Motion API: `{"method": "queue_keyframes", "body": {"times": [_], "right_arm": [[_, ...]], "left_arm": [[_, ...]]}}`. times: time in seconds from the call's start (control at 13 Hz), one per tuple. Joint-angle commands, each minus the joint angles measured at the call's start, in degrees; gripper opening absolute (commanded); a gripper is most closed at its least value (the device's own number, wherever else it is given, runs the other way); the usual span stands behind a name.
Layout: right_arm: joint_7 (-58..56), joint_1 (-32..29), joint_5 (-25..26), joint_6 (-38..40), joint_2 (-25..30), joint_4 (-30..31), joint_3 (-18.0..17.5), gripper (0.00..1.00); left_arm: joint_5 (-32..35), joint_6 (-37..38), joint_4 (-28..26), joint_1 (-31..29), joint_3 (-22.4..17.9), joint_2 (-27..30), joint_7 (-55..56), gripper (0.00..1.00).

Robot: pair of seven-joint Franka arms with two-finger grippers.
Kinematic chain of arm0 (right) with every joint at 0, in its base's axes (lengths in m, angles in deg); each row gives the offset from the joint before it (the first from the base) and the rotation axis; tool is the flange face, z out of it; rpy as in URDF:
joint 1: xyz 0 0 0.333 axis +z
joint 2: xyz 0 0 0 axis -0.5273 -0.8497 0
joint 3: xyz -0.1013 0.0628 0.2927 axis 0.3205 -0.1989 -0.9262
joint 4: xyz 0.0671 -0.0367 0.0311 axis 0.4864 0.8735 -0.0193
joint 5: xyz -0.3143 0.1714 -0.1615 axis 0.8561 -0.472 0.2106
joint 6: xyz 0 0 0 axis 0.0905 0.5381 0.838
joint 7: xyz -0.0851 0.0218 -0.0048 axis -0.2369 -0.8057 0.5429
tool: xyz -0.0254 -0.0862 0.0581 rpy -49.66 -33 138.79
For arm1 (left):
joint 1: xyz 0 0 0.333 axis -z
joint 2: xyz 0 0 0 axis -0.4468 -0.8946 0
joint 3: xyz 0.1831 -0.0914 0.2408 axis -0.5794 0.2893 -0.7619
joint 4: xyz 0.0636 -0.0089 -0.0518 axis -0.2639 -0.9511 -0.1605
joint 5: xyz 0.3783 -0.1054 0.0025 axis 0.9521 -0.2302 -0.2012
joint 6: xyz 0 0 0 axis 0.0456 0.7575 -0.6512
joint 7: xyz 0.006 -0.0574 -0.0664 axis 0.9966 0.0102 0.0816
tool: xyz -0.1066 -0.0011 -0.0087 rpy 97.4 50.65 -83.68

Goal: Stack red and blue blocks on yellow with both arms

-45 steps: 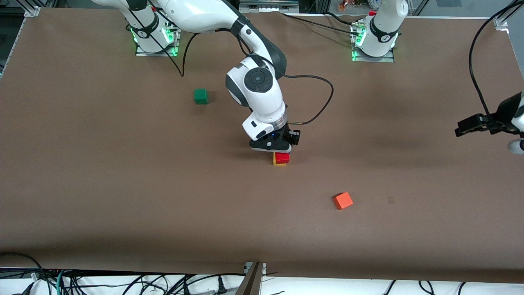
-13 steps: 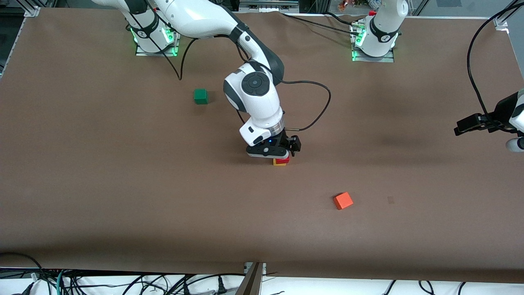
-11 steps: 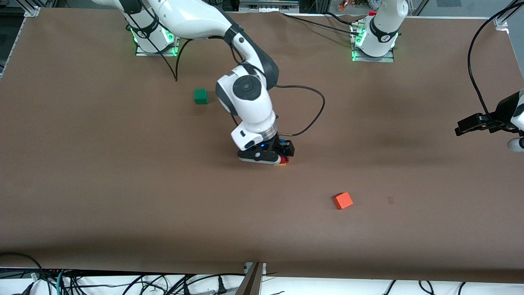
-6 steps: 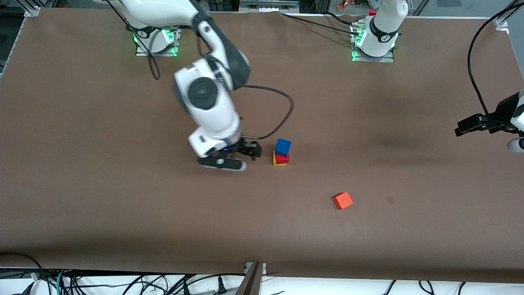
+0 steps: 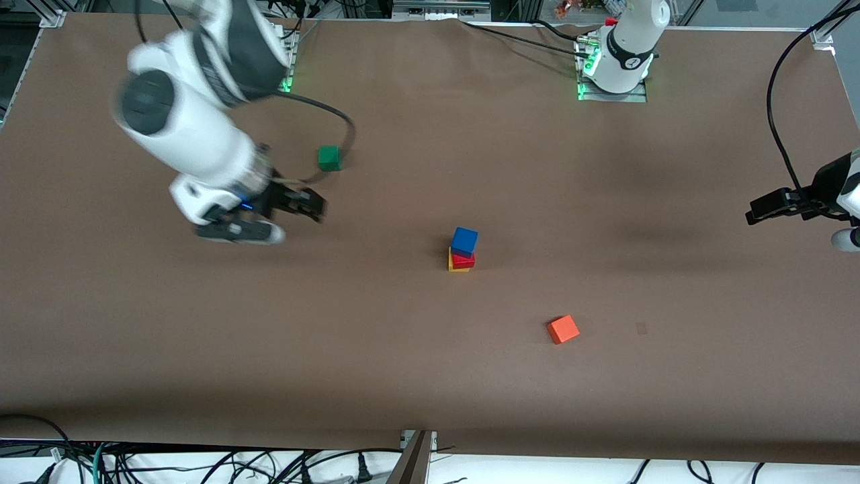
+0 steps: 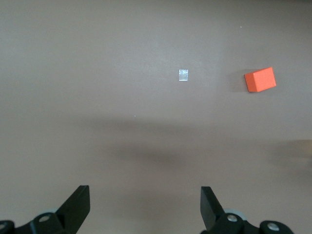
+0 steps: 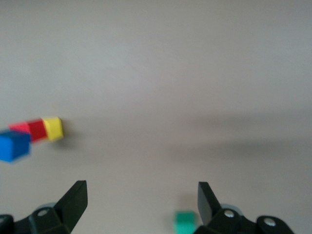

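Both tools, left tool [image 6: 145, 207] and right tool [image 7: 142, 202], gape empty.

Five cubes [image 5: 463, 239], two arms [image 5: 195, 134]

**Setting: robotics lab bench**

Looks like a research lab, not a home or shop. Large table [image 5: 430, 376] covered edge to edge in plain brown sheeting. Two white jointed arms bolted to metal base plates [image 5: 611, 91] along one edge, green status lights glowing at each base. Aluminium framing [image 5: 50, 19] at the corners. Loose black cables [image 5: 201, 464] tangled below the near edge. Only small coloured test cubes [image 5: 563, 329] as props.
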Motion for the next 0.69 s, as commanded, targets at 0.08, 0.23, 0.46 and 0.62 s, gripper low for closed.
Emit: {"method": "queue_keyframes", "body": {"times": [0.08,0.23,0.46,0.62], "right_arm": [[-12.62,0.6,0.5,9.7,10.93,5.38,9.64,1.0],[-14.49,-3.23,6.29,11.21,12.44,5.38,6.7,1.0],[-15.8,-16.24,9.11,11.75,14.02,5.65,-6.22,1.0],[-20.01,-23.09,10.52,11.22,14.02,5.56,-12.45,1.0]], "left_arm": [[0.86,0.48,3.57,0.16,-0.02,-1.6,-0.74,1.0],[2.54,0.48,3.75,0.17,0.42,-1.51,-0.74,1.0],[2.28,0.48,3.75,0.16,0.42,-1.6,-0.65,1.0],[2.1,0.4,3.75,0.16,0.42,-1.6,-0.65,1.0]]}}
